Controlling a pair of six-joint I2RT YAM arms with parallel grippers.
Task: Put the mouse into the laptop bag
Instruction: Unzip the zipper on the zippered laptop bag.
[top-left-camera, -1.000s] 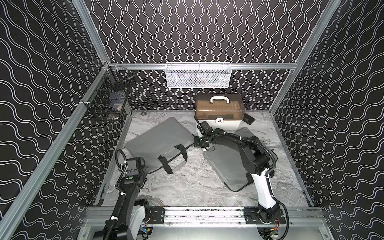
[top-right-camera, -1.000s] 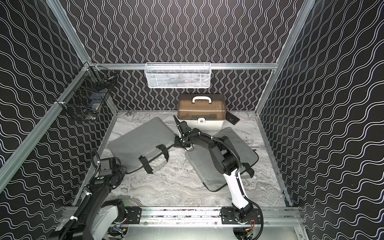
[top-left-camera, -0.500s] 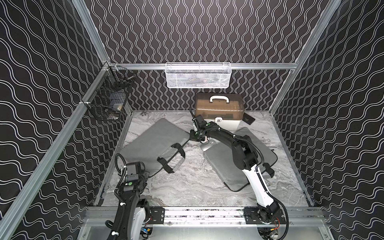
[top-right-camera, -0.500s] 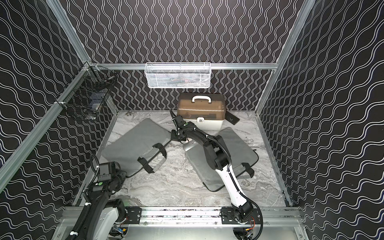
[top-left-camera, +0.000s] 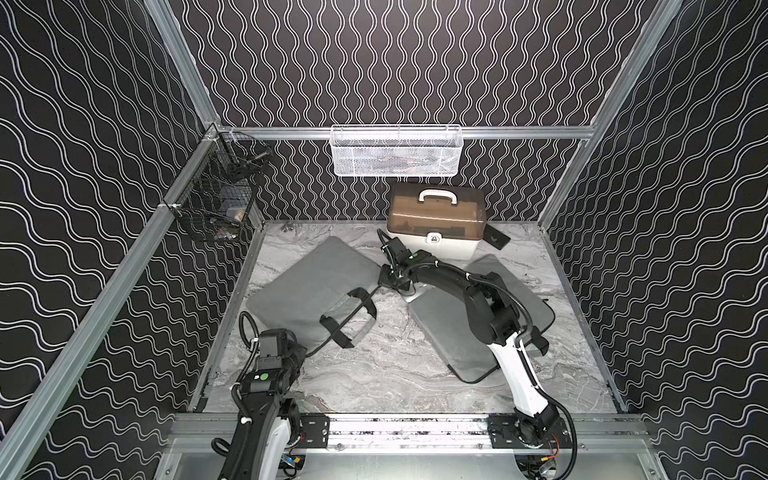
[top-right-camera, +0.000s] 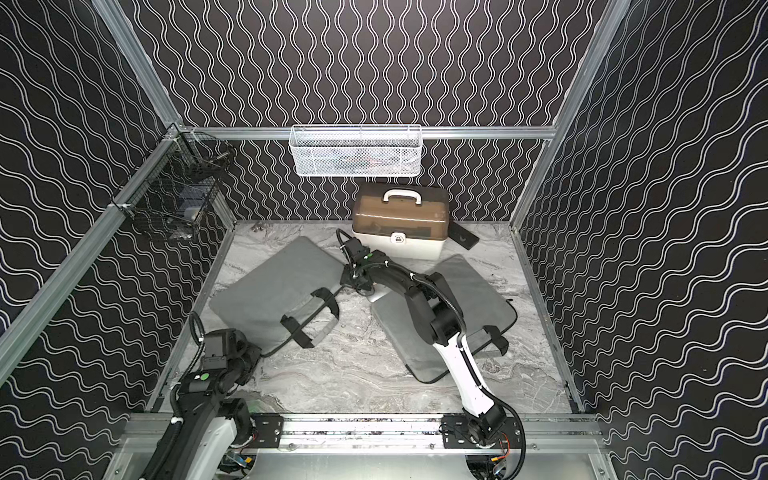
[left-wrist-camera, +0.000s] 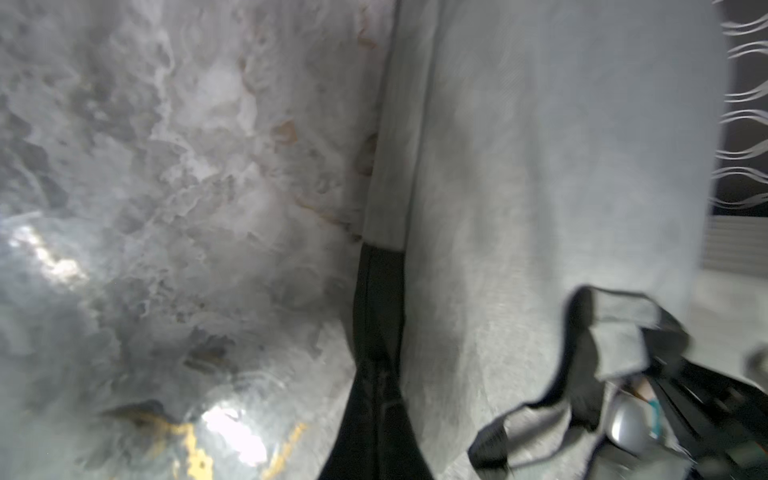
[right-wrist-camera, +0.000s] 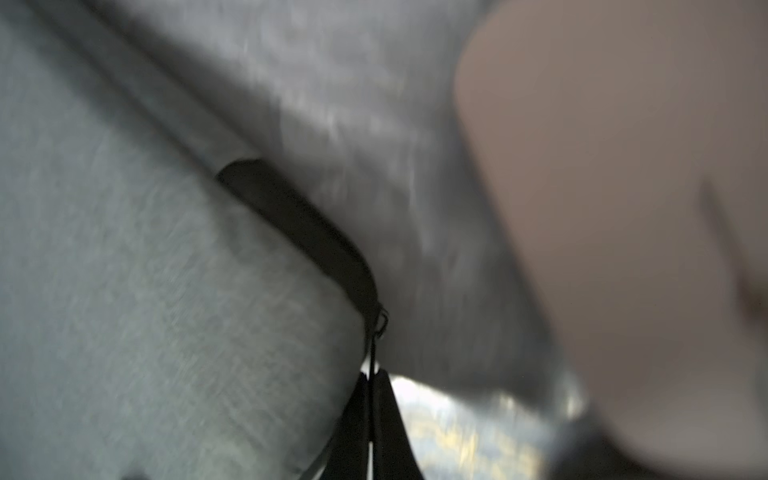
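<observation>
The mouse (top-left-camera: 412, 296) is seen on the table (top-left-camera: 374, 374) outside the laptop bag (top-left-camera: 307, 291), just beside its far corner. There the zipper pull (right-wrist-camera: 379, 322) is pinched by the right gripper (right-wrist-camera: 374, 380); the left gripper (left-wrist-camera: 380, 266) is closed tight at its near corner.

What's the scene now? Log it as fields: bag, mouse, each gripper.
laptop bag: lying flat, mouse not inside
mouse: outside the bag, just beside the right gripper
right gripper: shut on the bag's zipper pull
left gripper: shut, at the bag's near edge; whether it pinches fabric is unclear
</observation>
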